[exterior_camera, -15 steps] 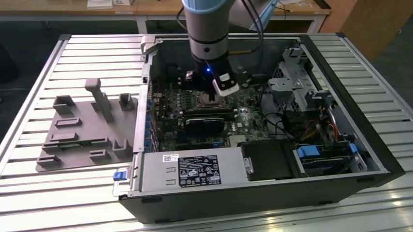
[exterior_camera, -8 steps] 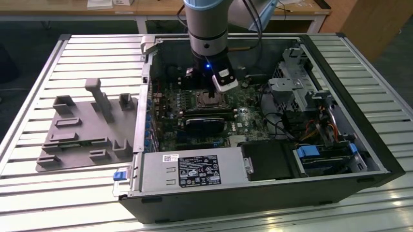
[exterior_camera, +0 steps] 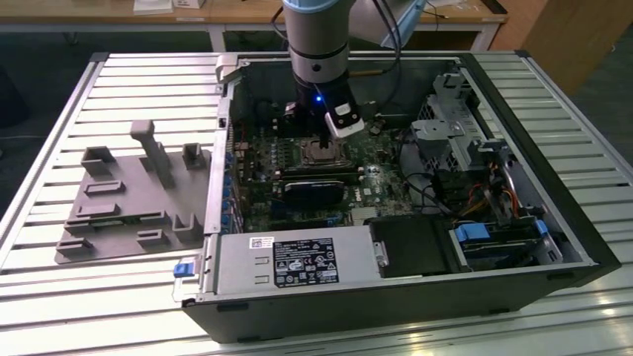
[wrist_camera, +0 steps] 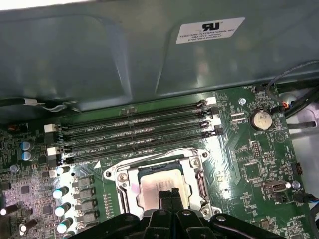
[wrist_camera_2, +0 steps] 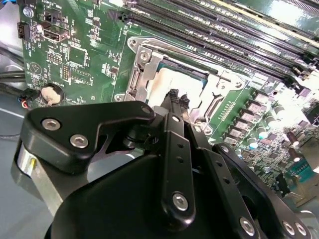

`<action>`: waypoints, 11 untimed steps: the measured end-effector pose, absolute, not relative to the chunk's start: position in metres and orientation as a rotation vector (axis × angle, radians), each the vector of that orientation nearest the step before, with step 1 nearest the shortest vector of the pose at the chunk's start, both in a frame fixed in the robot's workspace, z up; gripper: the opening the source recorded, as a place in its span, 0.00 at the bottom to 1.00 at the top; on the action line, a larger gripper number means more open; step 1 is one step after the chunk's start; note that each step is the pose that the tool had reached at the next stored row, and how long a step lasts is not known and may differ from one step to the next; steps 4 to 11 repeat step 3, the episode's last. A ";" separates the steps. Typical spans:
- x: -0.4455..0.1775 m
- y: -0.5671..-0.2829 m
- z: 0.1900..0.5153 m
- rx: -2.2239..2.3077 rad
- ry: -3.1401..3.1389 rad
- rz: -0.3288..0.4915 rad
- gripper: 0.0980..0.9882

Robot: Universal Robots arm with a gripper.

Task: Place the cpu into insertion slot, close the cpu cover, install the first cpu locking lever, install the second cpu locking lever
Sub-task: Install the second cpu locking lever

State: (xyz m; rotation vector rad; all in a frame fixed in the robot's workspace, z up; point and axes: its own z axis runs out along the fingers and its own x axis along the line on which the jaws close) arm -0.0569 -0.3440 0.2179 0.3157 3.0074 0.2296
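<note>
The cpu point(wrist_camera: 149, 188) lies flat in the insertion slot point(exterior_camera: 322, 153) on the green board, its silver-grey top also visible in the second wrist view point(wrist_camera_2: 174, 78). The cpu cover point(wrist_camera: 124, 185) is down around it as a silver frame point(wrist_camera_2: 143, 74). My gripper point(wrist_camera: 170, 195) hangs right over the chip with its black fingers point(wrist_camera_2: 172, 99) pressed together and nothing visible between them. In the exterior view the gripper point(exterior_camera: 324, 141) points straight down at the socket. I cannot tell whether the tips touch the chip, nor how the locking levers stand.
Long memory slots point(wrist_camera: 134, 132) run just beyond the socket, below the case wall point(wrist_camera: 124, 59). A coin battery point(wrist_camera: 259, 119) and capacitors point(wrist_camera: 62, 191) flank it. A power supply point(exterior_camera: 292, 263), drive cages point(exterior_camera: 465, 133) and a grey fixture point(exterior_camera: 129, 196) on the table surround the work area.
</note>
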 end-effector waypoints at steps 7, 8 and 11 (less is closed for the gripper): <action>-0.057 -0.344 0.218 0.316 3.008 0.229 0.01; -0.057 -0.344 0.218 0.316 3.008 0.229 0.01; -0.057 -0.344 0.218 0.316 3.008 0.229 0.01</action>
